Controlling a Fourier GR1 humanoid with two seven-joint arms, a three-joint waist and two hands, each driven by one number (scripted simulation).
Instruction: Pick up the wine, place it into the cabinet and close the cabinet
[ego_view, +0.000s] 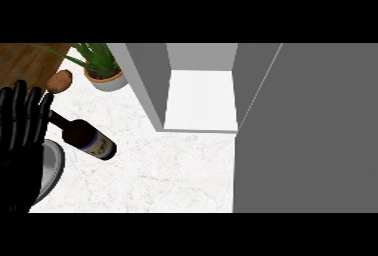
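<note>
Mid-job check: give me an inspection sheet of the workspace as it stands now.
Surface: white marble counter; wooden surface at the far left.
Job's things: wine bottle lying on its side, neck toward the left hand; cabinet open, bottle not yet inside.
Clutter: potted plant; brown rounded item; grey rounded shape, unidentified.
Hands: left hand open, fingers straight, beside the bottle's neck; right hand not in view.
Cables: nothing seen.
Surroundings: grey panel fills the right side.
</note>
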